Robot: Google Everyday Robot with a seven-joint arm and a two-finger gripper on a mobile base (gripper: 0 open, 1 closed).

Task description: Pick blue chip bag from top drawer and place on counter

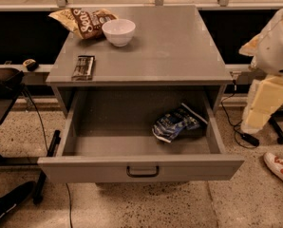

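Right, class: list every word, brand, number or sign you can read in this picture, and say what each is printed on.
"Sen": white letters on the tan chip bag on the counter; the letters after it are unclear.
Too blurred to read: markings on the blue chip bag in the top drawer.
Too small to read: print on the dark bar.
No text shows on the pincer, right of the drawer.
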